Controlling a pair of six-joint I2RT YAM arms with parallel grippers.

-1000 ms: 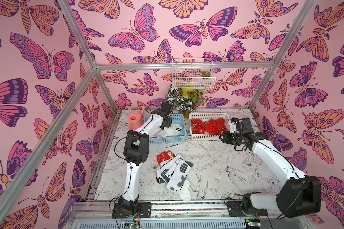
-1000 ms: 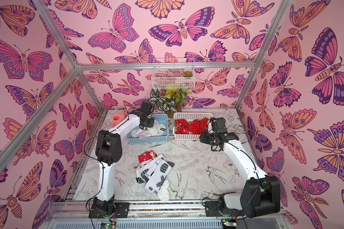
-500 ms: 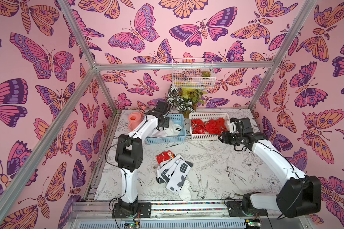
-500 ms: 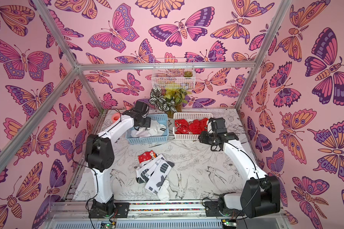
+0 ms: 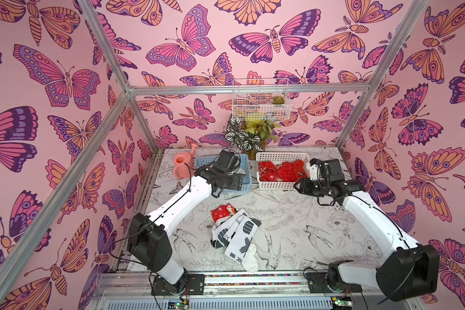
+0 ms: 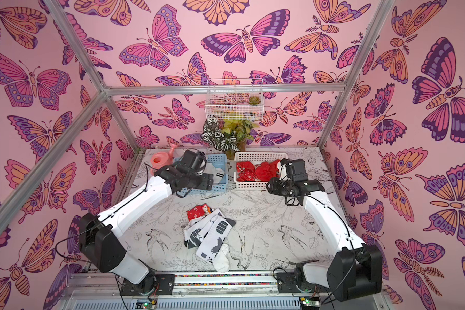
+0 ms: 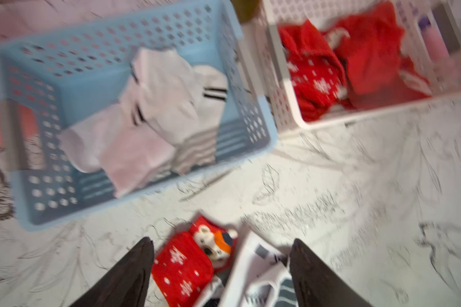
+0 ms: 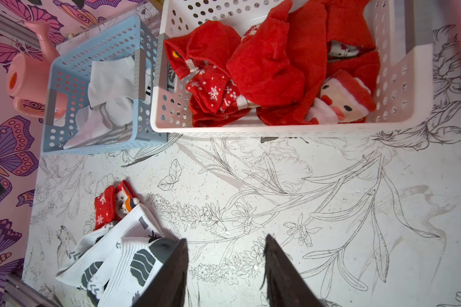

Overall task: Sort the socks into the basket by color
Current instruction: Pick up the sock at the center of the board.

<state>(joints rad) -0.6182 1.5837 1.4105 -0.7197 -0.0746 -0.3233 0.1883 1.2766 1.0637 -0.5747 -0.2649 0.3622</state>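
A pile of white socks [image 5: 238,237] with black and grey marks lies mid-table, and a red snowflake sock [image 5: 222,213] rests at its far edge. The blue basket [image 5: 203,161] holds white socks [image 7: 165,106]. Beside it, the white basket [image 5: 279,185] holds red socks [image 5: 279,170]. My left gripper [image 5: 240,182] hovers over the blue basket's near right corner, open and empty [image 7: 221,247]. My right gripper [image 5: 297,185] hangs in front of the white basket's right end, open with nothing between its fingers [image 8: 226,239].
A pink watering can [image 5: 181,163] stands left of the blue basket. A potted plant [image 5: 249,137] sits behind the two baskets, under a wire wall basket [image 5: 259,100]. Aluminium frame posts edge the table.
My left gripper has opened and pulled back from over the blue basket toward its near edge, with the elbow swinging low. The right arm has moved only slightly.
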